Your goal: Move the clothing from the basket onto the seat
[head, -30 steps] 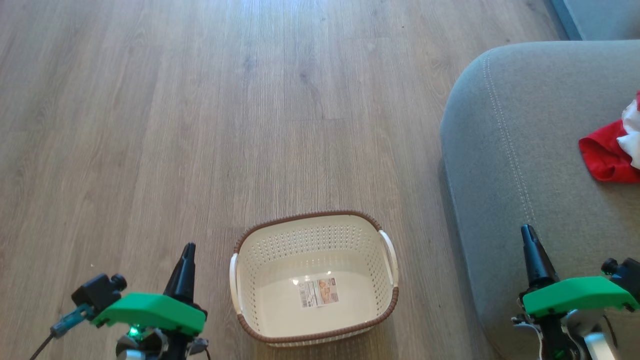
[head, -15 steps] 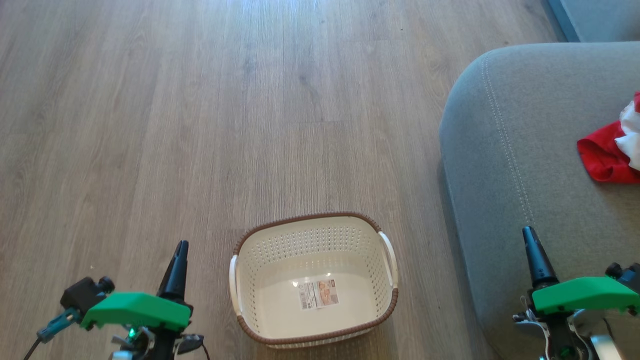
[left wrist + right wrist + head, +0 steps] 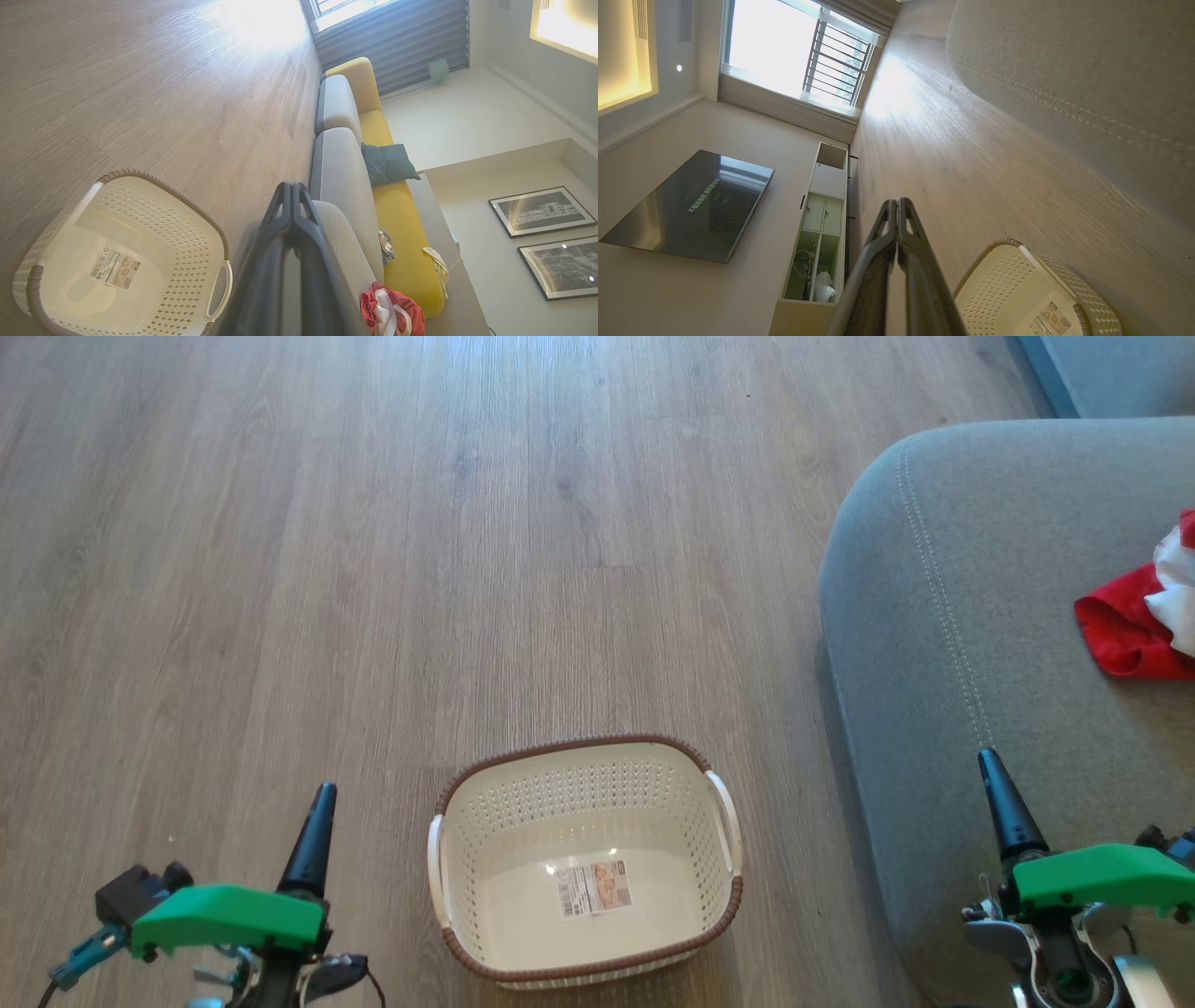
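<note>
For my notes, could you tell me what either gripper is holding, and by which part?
Nothing: left gripper and right gripper are shut and empty.

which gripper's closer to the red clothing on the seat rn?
Right. The right gripper hangs over the seat, below the clothing in the head view; the left gripper is over the floor, left of the basket.

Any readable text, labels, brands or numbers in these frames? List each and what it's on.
Paper label on the base of the basket: barcode and print, too small to read.
Green characters on the dark TV screen, right wrist view: too blurred to quote.
No other text seen.
</note>
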Controlling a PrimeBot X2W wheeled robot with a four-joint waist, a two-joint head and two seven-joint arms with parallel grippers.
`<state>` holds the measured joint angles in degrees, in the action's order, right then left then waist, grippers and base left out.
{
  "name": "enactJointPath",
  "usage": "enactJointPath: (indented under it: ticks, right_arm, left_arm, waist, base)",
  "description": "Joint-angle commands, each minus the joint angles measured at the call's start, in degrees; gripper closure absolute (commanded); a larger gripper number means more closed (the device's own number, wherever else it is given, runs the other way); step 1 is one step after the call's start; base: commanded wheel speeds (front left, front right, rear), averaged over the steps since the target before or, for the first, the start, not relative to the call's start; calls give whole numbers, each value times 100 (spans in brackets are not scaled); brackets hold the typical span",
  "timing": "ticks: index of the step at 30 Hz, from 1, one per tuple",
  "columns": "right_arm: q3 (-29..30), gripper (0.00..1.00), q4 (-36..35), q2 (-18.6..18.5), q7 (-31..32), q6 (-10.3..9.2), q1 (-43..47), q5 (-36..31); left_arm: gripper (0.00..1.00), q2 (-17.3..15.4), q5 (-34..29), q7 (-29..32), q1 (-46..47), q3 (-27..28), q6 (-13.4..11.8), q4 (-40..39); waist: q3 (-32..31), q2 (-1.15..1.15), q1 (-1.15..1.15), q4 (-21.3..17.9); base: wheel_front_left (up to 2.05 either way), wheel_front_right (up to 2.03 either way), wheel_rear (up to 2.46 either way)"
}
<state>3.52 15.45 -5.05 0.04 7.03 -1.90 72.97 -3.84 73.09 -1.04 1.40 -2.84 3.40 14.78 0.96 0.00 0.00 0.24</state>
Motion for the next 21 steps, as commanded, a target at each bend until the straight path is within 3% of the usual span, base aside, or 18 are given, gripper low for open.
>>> enactJointPath:
  ticks: [1,21]
  right_arm:
    - [-44,100,-169,-2,38,35,-285,147]
    - [131,100,-155,103,403,43,-376,1401]
  left_arm:
    - [100,-75,139,45,353,222,58,-156]
    - [100,-66,1465,406,426,558,296,-107]
  waist:
    - [-2,0,0,-1]
    - [-54,0,0,-17]
  base:
    - [0,0,0]
    - [0,0,0]
